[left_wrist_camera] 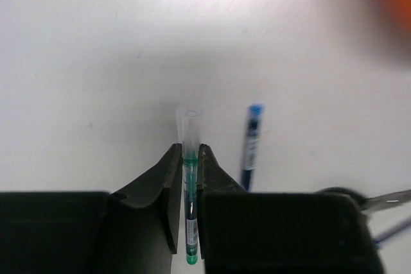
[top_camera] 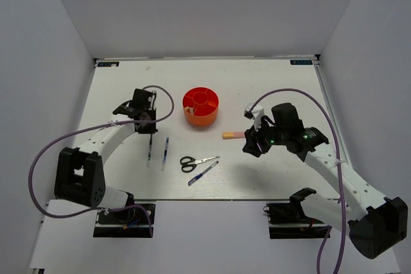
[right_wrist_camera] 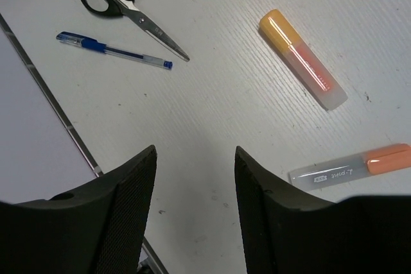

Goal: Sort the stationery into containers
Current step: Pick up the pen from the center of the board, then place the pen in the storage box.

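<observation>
My left gripper (top_camera: 149,131) is shut on a slim green pen (left_wrist_camera: 190,184), which runs lengthwise between the jaws (left_wrist_camera: 188,151) just over the table. A blue pen (left_wrist_camera: 252,142) lies just right of it. The orange organiser (top_camera: 201,106) stands at centre back. Black-handled scissors (top_camera: 192,163) and a second blue pen (top_camera: 202,173) lie near the front. My right gripper (right_wrist_camera: 194,158) is open and empty above bare table. The orange-yellow marker (right_wrist_camera: 302,59) and the white-orange tube (right_wrist_camera: 350,168) lie to its right. The marker also shows in the top view (top_camera: 232,135).
The scissors (right_wrist_camera: 122,1) and blue pen (right_wrist_camera: 112,49) lie at the upper left of the right wrist view, near the table's front edge (right_wrist_camera: 58,113). White walls close in the table on three sides.
</observation>
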`<state>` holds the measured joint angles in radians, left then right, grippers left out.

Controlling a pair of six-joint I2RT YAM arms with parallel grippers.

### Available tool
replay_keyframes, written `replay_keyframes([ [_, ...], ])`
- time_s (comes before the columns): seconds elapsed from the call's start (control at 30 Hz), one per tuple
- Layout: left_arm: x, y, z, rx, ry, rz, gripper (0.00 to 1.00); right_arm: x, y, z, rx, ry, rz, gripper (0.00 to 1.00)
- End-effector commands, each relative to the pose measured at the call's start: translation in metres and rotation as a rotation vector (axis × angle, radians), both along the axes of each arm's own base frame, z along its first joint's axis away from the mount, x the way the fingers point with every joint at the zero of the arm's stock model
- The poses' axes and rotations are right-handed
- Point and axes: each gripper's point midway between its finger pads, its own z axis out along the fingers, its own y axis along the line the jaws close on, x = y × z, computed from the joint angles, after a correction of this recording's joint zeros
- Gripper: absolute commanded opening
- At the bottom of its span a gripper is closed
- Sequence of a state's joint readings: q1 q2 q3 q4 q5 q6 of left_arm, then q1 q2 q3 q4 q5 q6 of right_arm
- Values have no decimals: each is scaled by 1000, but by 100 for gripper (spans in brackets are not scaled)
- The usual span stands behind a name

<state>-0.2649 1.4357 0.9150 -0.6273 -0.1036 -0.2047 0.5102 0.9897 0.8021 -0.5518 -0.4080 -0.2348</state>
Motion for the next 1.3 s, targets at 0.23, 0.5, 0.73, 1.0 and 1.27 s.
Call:
replay_keyframes([
  [0.23, 70, -111, 161, -349, -550, -176, 0, 7, 0, 3, 35, -20, -19, 57],
  [0.5, 146, -147, 225, -309, -852, -237, 0, 10, -3, -5, 21, -2, -29, 57],
  [0.73, 199, -170, 259, -316, -1014, -260, 0, 13, -5, -12, 4, 18, -33, 58],
  [1.0, 242, -178, 229, -235, -1040, -227, 0, 13, -5, -20, -14, 39, -22, 58],
  [1.27, 240, -185, 190, -242, -986, -237, 0, 14, -7, -21, -19, 46, -28, 58],
])
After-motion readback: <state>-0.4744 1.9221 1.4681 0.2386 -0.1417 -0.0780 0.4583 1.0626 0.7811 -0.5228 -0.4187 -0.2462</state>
